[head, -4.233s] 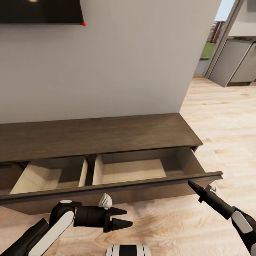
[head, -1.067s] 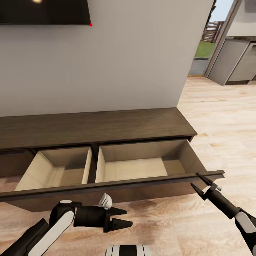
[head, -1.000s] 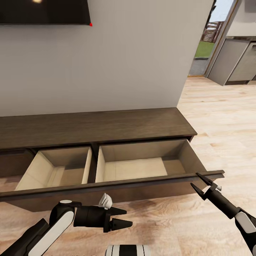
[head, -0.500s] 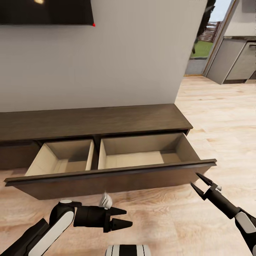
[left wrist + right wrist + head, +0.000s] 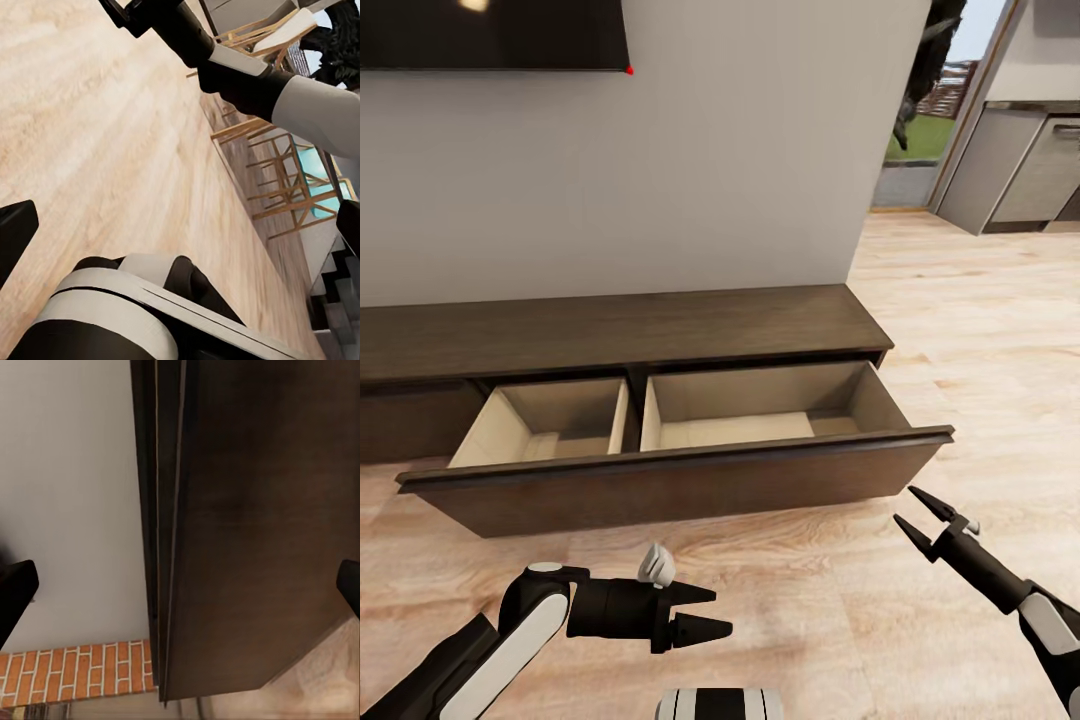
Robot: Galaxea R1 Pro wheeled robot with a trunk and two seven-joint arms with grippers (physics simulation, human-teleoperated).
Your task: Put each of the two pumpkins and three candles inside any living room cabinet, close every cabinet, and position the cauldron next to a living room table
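Observation:
The cabinet [image 5: 620,335] is a long, low, dark brown unit against the white wall. Its wide drawer front [image 5: 680,485] stands pulled out, showing two pale wood compartments with nothing in them. My right gripper [image 5: 905,506] is open and holds nothing, hovering over the floor just below the drawer front's right end and apart from it. The right wrist view looks at that dark drawer front [image 5: 247,525] from close by. My left gripper [image 5: 722,612] is open and holds nothing, low over the floor in front of the drawer. The pumpkins, candles and cauldron are out of view.
A dark television [image 5: 490,30] hangs on the wall above the cabinet. Pale wood floor [image 5: 980,340] runs right toward grey kitchen cupboards [image 5: 1020,170]. The left wrist view catches wooden chairs [image 5: 277,172] beyond my right arm [image 5: 247,75].
The view has backed away from the cabinet, which now looks smaller and farther. My right gripper, earlier at the drawer front's top edge, is now apart from it. The drawer stands further out than 4 seconds ago.

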